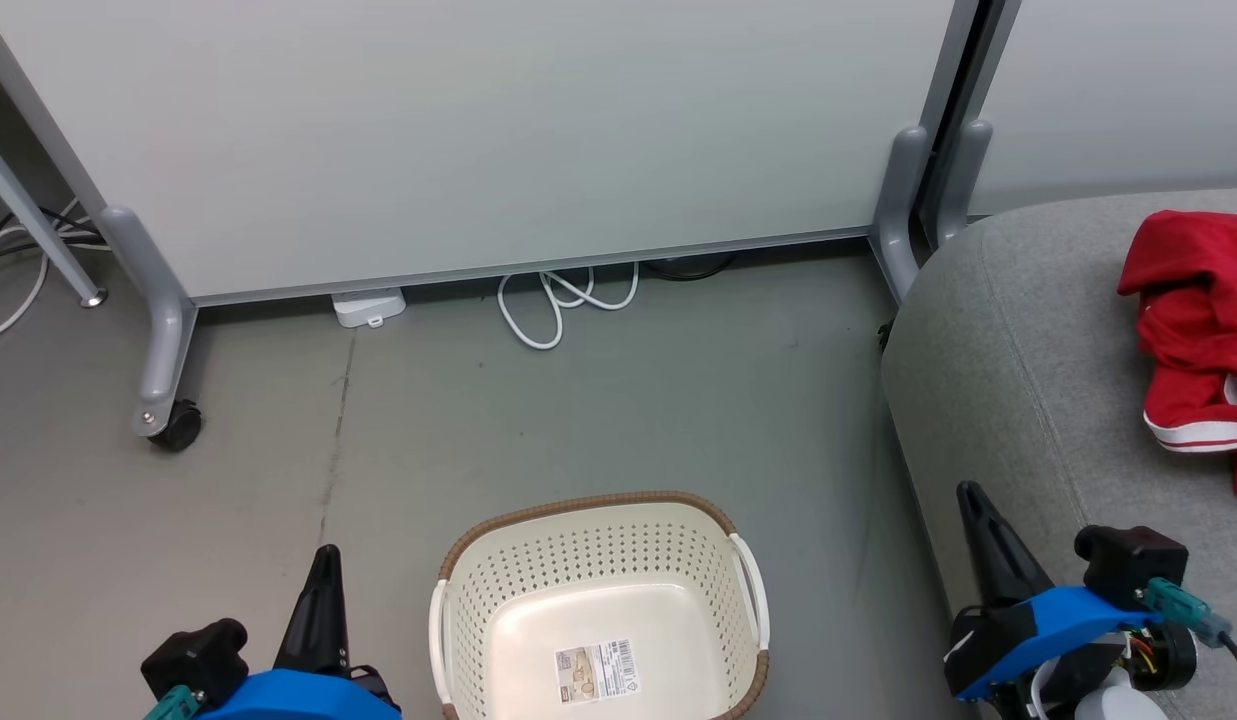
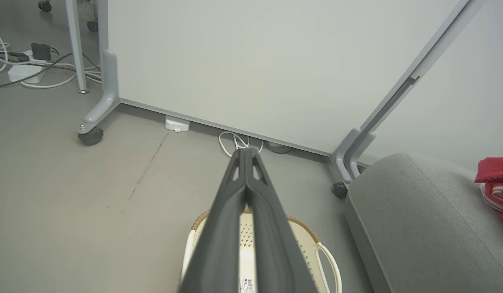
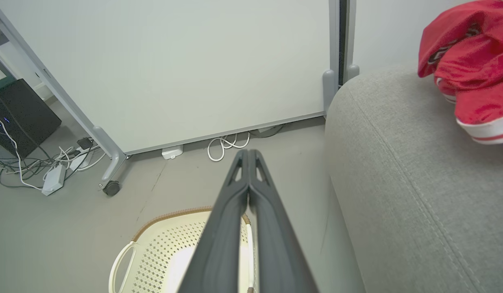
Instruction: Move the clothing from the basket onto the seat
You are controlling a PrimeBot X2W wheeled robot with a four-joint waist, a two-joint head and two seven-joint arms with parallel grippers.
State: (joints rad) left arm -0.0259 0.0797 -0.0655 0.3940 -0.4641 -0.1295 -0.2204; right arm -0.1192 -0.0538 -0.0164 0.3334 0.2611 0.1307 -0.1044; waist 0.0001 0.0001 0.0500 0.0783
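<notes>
Well, the basket point(image 1: 588, 502) is a rounded box of cream plastic, full of little holes, with a brown woven-look rim and white loop handles on its sides; a paper sticker point(image 1: 598, 670) with bars on it lies on its smooth bottom; it stands on the flat grey floor point(image 1: 678, 400). Right of the basket is the seat point(image 1: 1028, 400), a big grey cloth cushion with round edges and a stitched line. On it, far to the right of the basket and further back, lies the clothing point(image 1: 1193, 320), a crumpled heap of bright red cloth with white striped trim.

The left gripper point(image 1: 325, 560) hangs just left of the basket, its two long dark fingers pressed tight together with nothing between them; the right gripper point(image 1: 973, 500) hangs right of the basket, by the seat's edge, pinched tight too and holding nothing; the clothing lies well apart from it, further right and back.

Behind the basket stands a smooth pale panel point(image 1: 478, 140) on grey legs; a white cord point(image 1: 558, 310) curls under it.
</notes>
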